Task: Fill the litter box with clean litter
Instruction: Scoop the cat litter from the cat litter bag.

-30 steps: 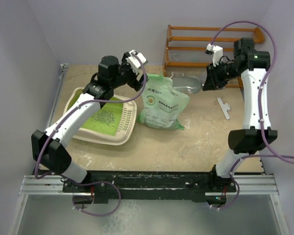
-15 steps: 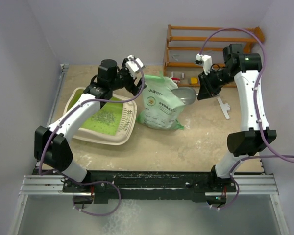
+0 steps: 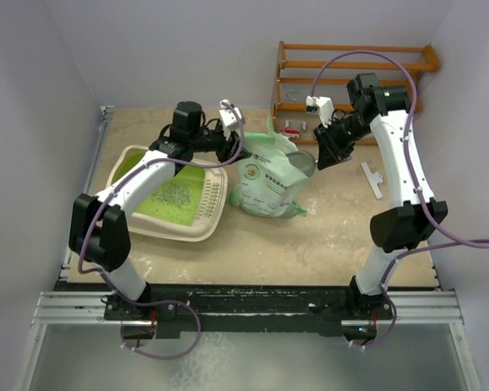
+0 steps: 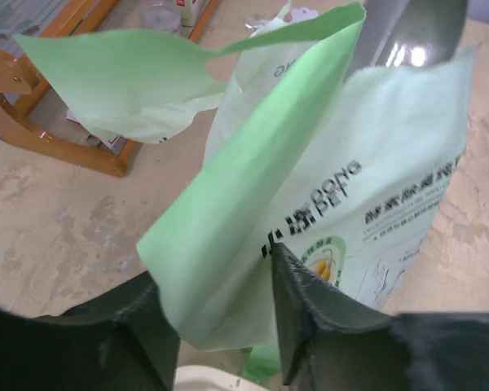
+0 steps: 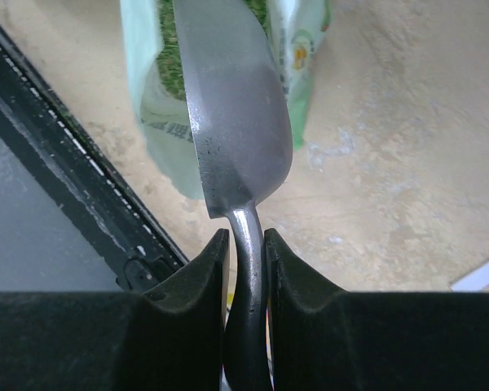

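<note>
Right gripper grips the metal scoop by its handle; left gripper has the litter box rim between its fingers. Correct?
No. The left gripper has the top edge of the green bag between its fingers, not the litter box rim, as the left wrist view shows. The right gripper does grip the metal scoop by its handle.

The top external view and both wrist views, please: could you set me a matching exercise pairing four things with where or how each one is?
1. litter box
2. bag
3. scoop
4. rack

A. handle gripped in the right hand
B. orange wood, farthest back
C. top flap between the fingers of the left hand
D. left of the bag, litter on its green floor

Pairs: 1-D, 2-C, 3-A, 4-B
</note>
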Tool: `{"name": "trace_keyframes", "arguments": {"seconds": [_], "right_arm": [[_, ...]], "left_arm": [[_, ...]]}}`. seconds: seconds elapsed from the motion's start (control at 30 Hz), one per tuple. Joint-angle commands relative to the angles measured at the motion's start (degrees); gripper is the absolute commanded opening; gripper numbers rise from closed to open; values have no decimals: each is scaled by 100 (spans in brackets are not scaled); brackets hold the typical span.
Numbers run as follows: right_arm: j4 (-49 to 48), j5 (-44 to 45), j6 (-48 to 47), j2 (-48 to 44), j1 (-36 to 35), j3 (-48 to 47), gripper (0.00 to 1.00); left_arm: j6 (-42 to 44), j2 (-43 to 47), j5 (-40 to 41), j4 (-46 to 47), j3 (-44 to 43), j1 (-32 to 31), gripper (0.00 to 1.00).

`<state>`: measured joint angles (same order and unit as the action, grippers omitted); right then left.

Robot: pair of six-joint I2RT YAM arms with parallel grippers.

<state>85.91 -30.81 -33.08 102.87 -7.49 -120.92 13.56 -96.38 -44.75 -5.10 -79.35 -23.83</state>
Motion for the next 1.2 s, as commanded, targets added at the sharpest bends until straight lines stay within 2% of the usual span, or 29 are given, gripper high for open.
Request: {"name": "trace_keyframes", "arguments": {"seconds": [0.0,0.13,0.23,0.57,0.9,1.07,1.17], "right_arm": [[358,504,254,69,6,-505,0],[361,546,291,106,-31,-555,0],[364,505,326,79,-116,-349,0],[373,488,394,-152,-639,499,0],[373,488,394,-223,-693,682,0],[365,799,671,-305,-702,755,0],[369,822,670,-356,-702,827,0]], "left_arm": [[508,596,-179,-440,-39,17,33],[573,1114,6,-545,168,19,22],[435,1330,-12,-561,185,12,17],[378,1425,199,-663,313,-276,17],[689,1341,455,-1046,229,-454,16],[783,1332,846,-1272,110,-508,4],[817,1315,920,-1518,-73,-508,3]]}}
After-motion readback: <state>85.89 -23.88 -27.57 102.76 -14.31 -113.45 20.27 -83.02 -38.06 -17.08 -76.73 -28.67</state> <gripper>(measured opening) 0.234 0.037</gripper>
